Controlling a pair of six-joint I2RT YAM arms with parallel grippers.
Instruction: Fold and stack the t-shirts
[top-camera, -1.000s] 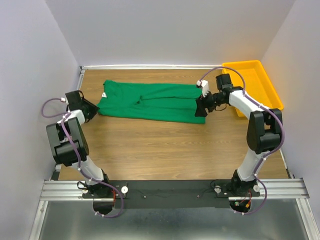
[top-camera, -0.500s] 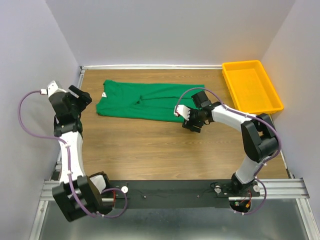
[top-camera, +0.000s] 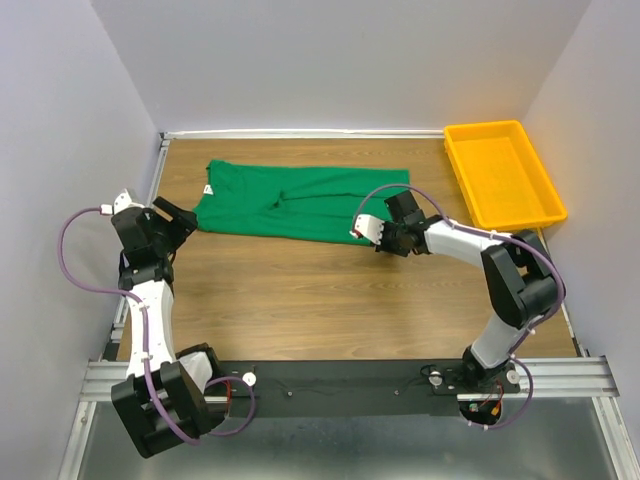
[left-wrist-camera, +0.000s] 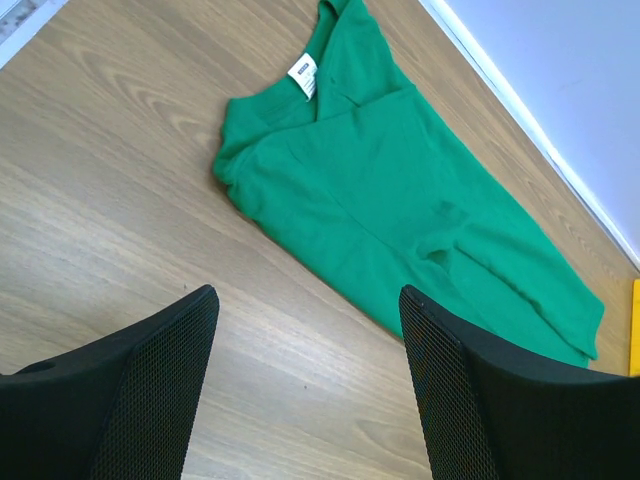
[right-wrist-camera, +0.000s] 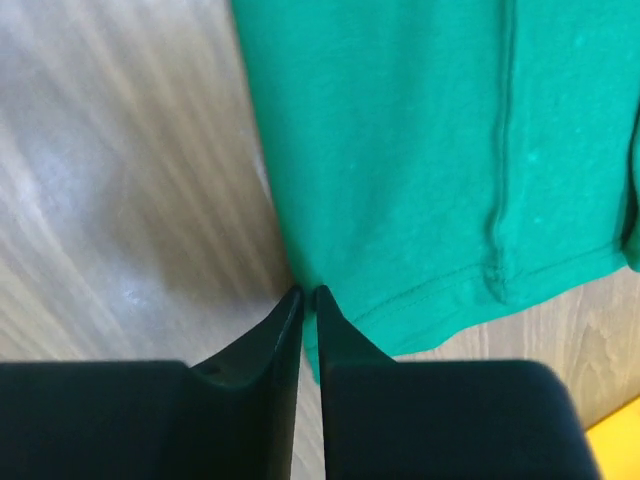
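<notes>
Wood table (top-camera: 300, 290), one green t-shirt (top-camera: 290, 205), one yellow tray (top-camera: 500, 175), left fingers (left-wrist-camera: 130, 390) open, right fingers (right-wrist-camera: 250, 390) pinching hem

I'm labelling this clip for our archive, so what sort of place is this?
Probably a robotics lab test cell: two arms bolted to a metal rail, a wooden table boxed in by plain pale walls, a green t-shirt laid out for handling.
</notes>
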